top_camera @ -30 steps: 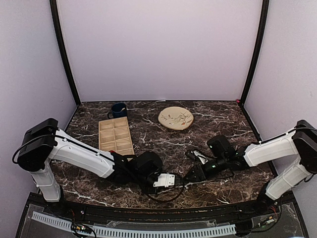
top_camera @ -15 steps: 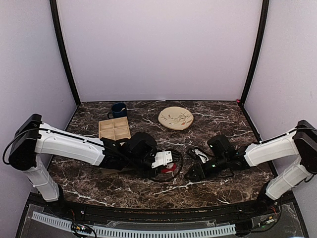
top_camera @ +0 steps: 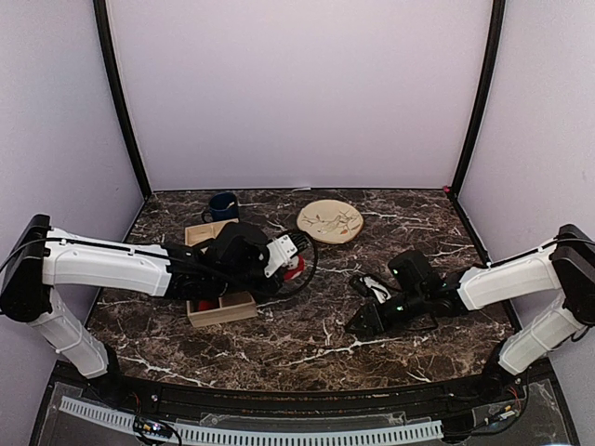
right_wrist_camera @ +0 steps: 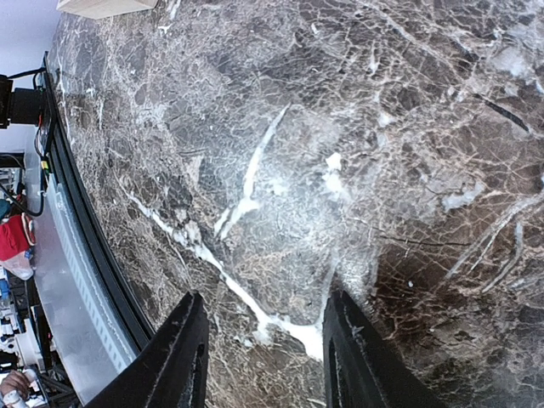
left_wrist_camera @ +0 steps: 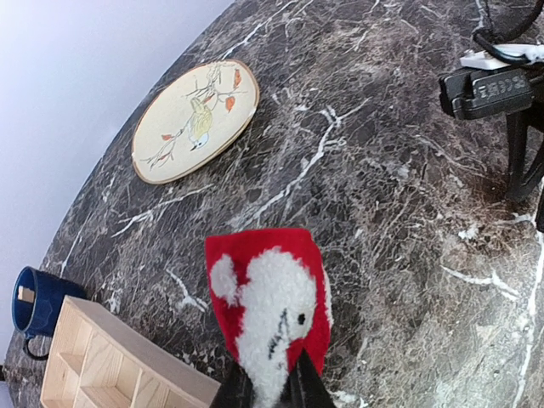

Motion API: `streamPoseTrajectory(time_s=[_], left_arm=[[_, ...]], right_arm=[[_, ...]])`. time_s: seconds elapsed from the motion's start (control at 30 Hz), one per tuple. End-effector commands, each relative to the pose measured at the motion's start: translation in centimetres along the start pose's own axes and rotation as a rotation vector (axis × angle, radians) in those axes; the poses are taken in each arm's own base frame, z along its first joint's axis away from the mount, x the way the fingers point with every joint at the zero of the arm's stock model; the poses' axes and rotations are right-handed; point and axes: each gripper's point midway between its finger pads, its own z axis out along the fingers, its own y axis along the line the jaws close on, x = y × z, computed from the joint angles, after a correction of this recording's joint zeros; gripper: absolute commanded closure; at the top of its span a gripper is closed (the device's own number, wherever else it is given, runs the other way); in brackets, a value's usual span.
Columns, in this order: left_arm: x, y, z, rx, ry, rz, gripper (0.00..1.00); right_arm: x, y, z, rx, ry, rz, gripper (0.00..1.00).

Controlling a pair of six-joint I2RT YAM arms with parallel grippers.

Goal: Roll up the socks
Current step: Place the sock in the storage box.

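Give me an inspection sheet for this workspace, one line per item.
Surface: marble table, dark with white veins.
Job's things: socks, red with white markings, pinched in the left gripper beside the wooden tray; whether one or two, cannot tell.
Clutter: beige plate, blue mug, and the wooden tray, partly under the left arm.
Grippers: left fingers shut on the socks; right gripper open over bare marble, holding nothing.
Cables: black cable looping by the left wrist.
Surroundings: plain lilac walls, black corner posts; white slotted rail, cables and some red and white things beyond the table's front edge.
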Motion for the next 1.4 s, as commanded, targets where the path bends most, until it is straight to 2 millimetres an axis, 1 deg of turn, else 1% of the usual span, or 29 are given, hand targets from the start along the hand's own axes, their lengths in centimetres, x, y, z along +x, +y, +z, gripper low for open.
streamPoseTrajectory(time_s=[0.0,0.17,0.33,0.5,0.67,0.8,0.97,1.1,1.37], left_arm=[[1.0,3.0,-1.2,-0.131,-0.001,-0.123,1.0],[2.5,4.9,-1.9,-0.201,-0.004,-0.233,1.0],[4.3,6.4,-2.5,-0.246,0.005,-0.313,1.0],[6.2,6.9,-2.7,-0.282,0.024,-0.366,1.0],[8.2,7.1,-2.7,-0.331,0.046,-0.393,1.0],[9.4,7.4,-2.8,-0.369,0.067,-0.399,1.0],[10.3,8.3,-3.7,-0.436,0.08,-0.394,1.0],[11.1,8.2,-3.4,-0.444,0.115,-0.378,1.0],[12.2,6.7,-2.0,-0.448,0.203,-0.33,1.0]], right_arm=[[-1.3,0.3,-0.1,-0.006,-0.03,-0.021,0.58],[-1.2,0.3,0.1,-0.013,-0.026,-0.02,0.58],[-1.4,0.4,0.1,-0.015,-0.028,-0.026,0.58],[-1.4,0.4,0.2,-0.019,-0.024,-0.024,0.58],[-1.4,0.5,0.4,-0.025,-0.021,-0.024,0.58],[-1.4,0.5,0.4,-0.024,-0.018,-0.026,0.58],[-1.2,0.4,0.6,-0.029,-0.012,-0.023,0.57],[-1.2,0.4,0.8,-0.033,-0.008,-0.022,0.58],[-1.1,0.3,0.9,-0.031,-0.002,-0.024,0.57]])
